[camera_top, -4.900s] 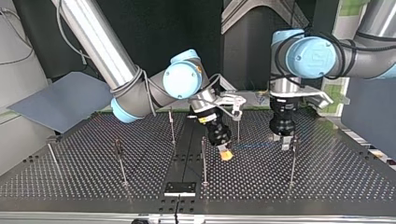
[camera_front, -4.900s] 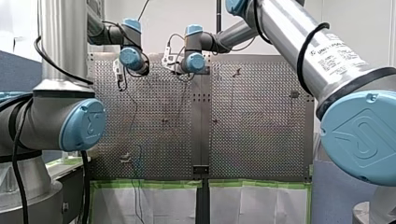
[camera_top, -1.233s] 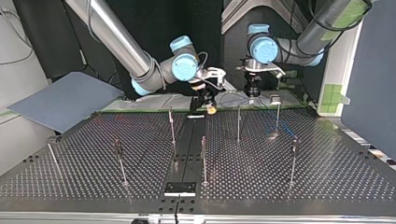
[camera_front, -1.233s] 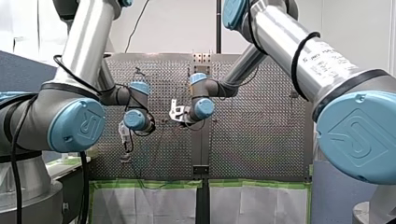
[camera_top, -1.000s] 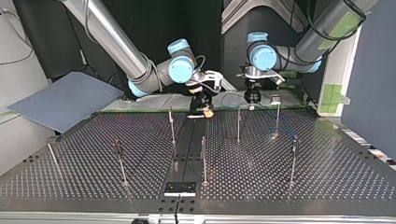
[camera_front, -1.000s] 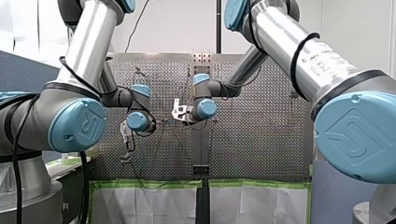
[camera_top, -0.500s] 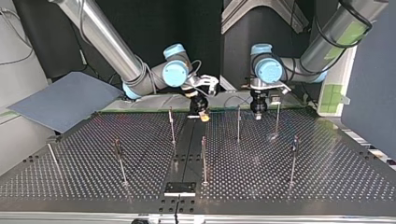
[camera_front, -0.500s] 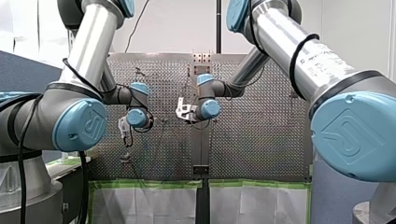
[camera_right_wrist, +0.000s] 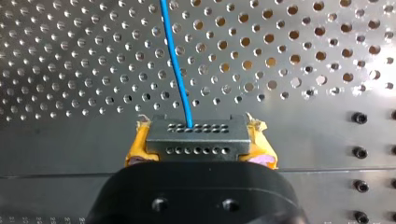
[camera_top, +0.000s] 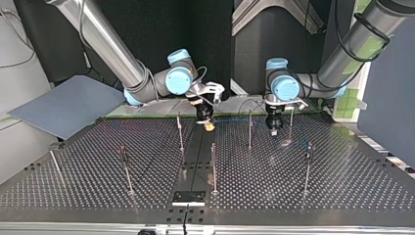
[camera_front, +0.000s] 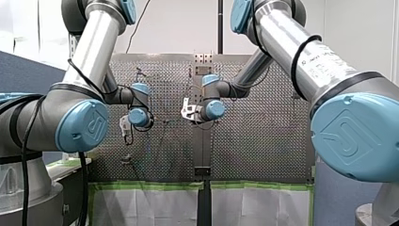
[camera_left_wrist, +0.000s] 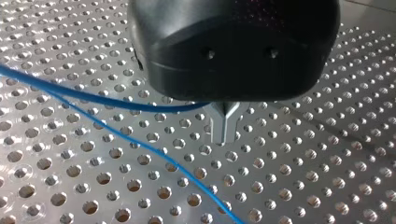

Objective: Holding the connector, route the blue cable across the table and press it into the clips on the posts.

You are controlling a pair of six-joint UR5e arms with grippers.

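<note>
Over the table (camera_top: 98,161), my right gripper (camera_right_wrist: 198,154) is clamping the connector (camera_right_wrist: 196,133), with the cable (camera_right_wrist: 175,60) leaving it toward twelve o'clock. My left gripper (camera_left_wrist: 224,135) is pinching that cable, which is trailing off toward nine o'clock.
</note>
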